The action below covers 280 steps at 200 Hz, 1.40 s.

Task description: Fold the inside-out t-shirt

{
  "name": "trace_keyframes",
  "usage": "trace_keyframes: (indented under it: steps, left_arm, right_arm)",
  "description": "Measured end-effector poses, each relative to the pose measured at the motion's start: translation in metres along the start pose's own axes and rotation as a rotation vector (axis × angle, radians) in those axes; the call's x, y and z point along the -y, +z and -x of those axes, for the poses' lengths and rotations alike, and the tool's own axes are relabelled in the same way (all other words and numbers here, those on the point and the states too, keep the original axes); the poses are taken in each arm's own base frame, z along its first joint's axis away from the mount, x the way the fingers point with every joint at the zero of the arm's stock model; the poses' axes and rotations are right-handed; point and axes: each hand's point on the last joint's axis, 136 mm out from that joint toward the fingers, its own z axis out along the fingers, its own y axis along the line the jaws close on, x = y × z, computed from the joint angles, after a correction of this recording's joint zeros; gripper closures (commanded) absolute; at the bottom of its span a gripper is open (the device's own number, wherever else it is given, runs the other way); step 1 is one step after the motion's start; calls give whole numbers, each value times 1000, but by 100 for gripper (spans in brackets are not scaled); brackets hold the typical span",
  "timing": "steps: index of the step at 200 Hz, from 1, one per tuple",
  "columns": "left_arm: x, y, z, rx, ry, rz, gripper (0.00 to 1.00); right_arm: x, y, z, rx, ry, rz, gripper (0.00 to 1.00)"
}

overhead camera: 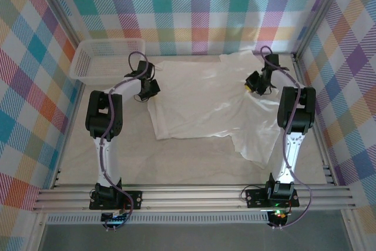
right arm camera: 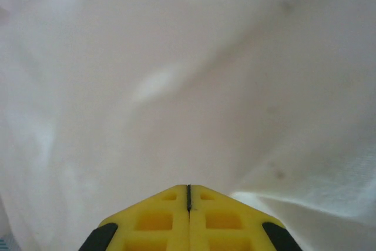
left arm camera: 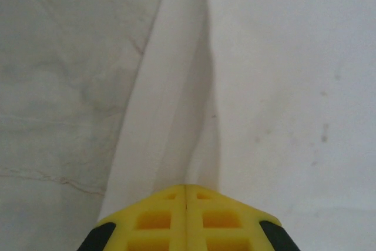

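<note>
As arms reach forward, left tool (left arm camera: 186,190) and right tool (right arm camera: 188,188) pinch t-shirt (overhead camera: 200,101).

Right end effector (right arm camera: 188,189), yellow fingers tight together on rumpled white t-shirt (right arm camera: 176,86)

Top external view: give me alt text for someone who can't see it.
A white t-shirt lies rumpled on the table, the left tool and right tool shut on its opposite sides. A white mesh basket sits at far left.
</note>
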Motion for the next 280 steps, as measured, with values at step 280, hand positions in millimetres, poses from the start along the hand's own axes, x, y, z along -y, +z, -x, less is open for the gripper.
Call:
trace_keyframes:
  steps: [280]
  left_arm:
    - [34,-196,-121,146,208,-232,74]
  right_arm:
    - [237,-145,-240,18,409,-331,62]
